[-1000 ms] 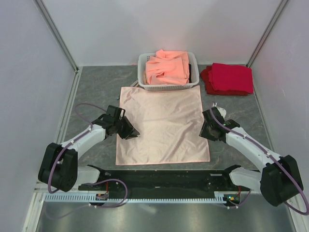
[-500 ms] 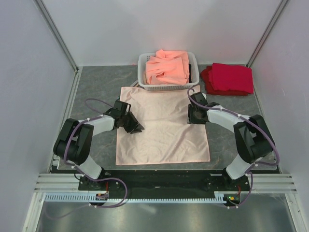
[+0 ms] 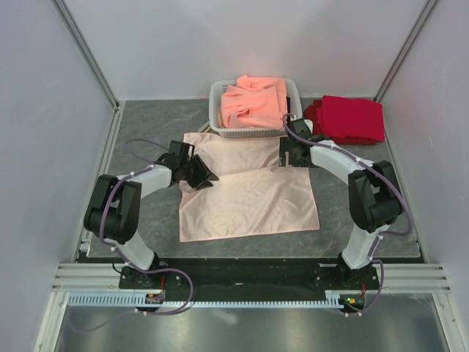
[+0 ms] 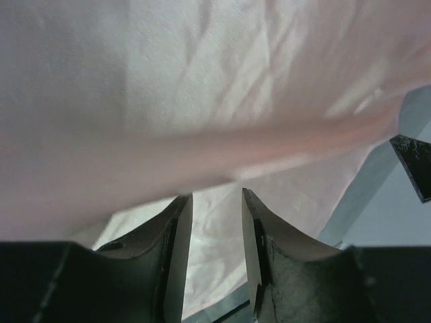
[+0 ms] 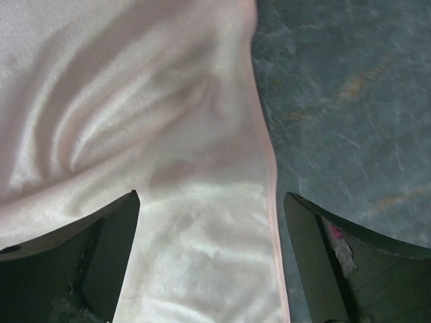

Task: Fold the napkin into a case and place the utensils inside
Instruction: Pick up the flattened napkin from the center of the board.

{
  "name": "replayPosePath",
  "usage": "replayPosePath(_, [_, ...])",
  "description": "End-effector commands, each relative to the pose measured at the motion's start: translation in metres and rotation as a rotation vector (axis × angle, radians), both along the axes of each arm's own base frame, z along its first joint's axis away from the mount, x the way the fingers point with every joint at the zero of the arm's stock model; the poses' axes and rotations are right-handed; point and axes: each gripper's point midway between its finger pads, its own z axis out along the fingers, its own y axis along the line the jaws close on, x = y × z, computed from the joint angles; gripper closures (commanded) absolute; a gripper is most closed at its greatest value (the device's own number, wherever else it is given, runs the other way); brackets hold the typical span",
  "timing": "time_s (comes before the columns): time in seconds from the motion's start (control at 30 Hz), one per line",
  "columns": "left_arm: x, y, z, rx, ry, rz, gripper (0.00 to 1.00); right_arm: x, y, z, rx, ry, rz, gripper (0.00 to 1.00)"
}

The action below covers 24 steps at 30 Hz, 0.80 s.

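Note:
The pale-pink napkin [image 3: 249, 209] lies on the grey table, rumpled, with a raised crease running across it about a third of the way down from its far edge. My left gripper [image 3: 205, 176] sits at the left end of that crease. Its jaws stand apart, with nothing pinched between them. In the left wrist view a fold of the napkin [image 4: 202, 81] hangs just past the left gripper [image 4: 217, 195]. My right gripper [image 3: 287, 155] is wide open over the napkin's right edge. In the right wrist view the napkin [image 5: 135, 101] lies under the right gripper [image 5: 212, 196]. The utensils are partly in view at the napkin's far left corner.
A white basket [image 3: 249, 133] heaped with orange-salmon cloths stands right behind the napkin's far edge. Deep red folded cloths [image 3: 348, 119] lie at the back right. Bare grey table [image 3: 143, 139] shows to the left, and white walls close in both sides.
Both grippers moved toward the far side along the napkin's edges and their jaws widened. The flat napkin now has a crease across it, and its near edge has shifted away from the arm bases.

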Motion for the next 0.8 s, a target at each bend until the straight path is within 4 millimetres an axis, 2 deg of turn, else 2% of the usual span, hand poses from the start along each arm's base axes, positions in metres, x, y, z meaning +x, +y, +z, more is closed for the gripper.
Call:
replayPosePath(0.0, [-0.025, 0.001, 0.045, 0.001, -0.102, -0.058, 0.54, -0.032, -0.025, 0.059, -0.002, -0.041, -0.128, 0.02])
replayPosePath(0.03, [-0.038, 0.007, 0.042, 0.017, -0.083, -0.058, 0.52, -0.051, -0.030, 0.049, 0.009, -0.001, -0.147, 0.02])
replayPosePath(0.07, [-0.043, 0.014, 0.056, 0.040, -0.132, -0.050, 0.52, -0.065, -0.032, 0.060, 0.066, -0.019, -0.194, 0.02])
replayPosePath(0.1, [-0.060, 0.022, 0.052, 0.069, -0.084, -0.044, 0.52, -0.077, -0.033, 0.058, 0.131, 0.011, -0.208, 0.02])
replayPosePath(0.13, [-0.074, 0.030, 0.044, 0.095, -0.055, -0.033, 0.52, -0.098, -0.040, 0.043, 0.152, 0.060, -0.235, 0.02])
replayPosePath(0.17, [-0.081, 0.038, 0.054, 0.112, -0.080, -0.001, 0.52, -0.112, -0.044, 0.050, 0.204, 0.049, -0.275, 0.02])
replayPosePath(0.2, [-0.097, 0.046, 0.047, 0.138, -0.032, 0.016, 0.52, -0.124, -0.049, 0.045, 0.245, 0.082, -0.300, 0.02])
replayPosePath(0.23, [-0.113, 0.055, 0.038, 0.166, 0.008, 0.039, 0.53, -0.145, -0.056, 0.030, 0.239, 0.127, -0.326, 0.05])
replayPosePath(0.27, [-0.120, 0.068, 0.034, 0.209, 0.034, 0.116, 0.54, -0.161, -0.061, 0.035, 0.246, 0.119, -0.342, 0.12])
replayPosePath(0.3, [-0.128, 0.077, 0.040, 0.218, 0.019, 0.164, 0.54, -0.172, -0.060, 0.032, 0.275, 0.126, -0.376, 0.16])
replayPosePath(0.33, [-0.149, 0.088, 0.028, 0.260, 0.088, 0.197, 0.54, -0.192, -0.061, 0.015, 0.280, 0.167, -0.401, 0.22])
replayPosePath(0.37, [-0.152, 0.099, 0.026, 0.282, 0.094, 0.274, 0.55, -0.201, -0.061, 0.018, 0.320, 0.134, -0.422, 0.34])
replayPosePath(0.4, [-0.156, 0.102, 0.032, 0.267, 0.062, 0.308, 0.55, -0.206, -0.059, 0.014, 0.356, 0.128, -0.460, 0.40])
replayPosePath(0.43, [-0.167, 0.107, 0.023, 0.278, 0.091, 0.327, 0.54, -0.221, -0.054, -0.001, 0.388, 0.167, -0.461, 0.51])
replayPosePath(0.53, [-0.178, 0.110, 0.022, 0.259, 0.124, 0.383, 0.54, -0.233, -0.050, -0.012, 0.428, 0.179, -0.477, 0.60])
replayPosePath(0.63, [-0.183, 0.113, 0.021, 0.279, 0.178, 0.409, 0.54, -0.239, -0.048, -0.020, 0.433, 0.214, -0.484, 0.62])
replayPosePath(0.77, [-0.190, 0.115, 0.015, 0.320, 0.247, 0.395, 0.54, -0.237, -0.050, -0.027, 0.415, 0.224, -0.510, 0.62])
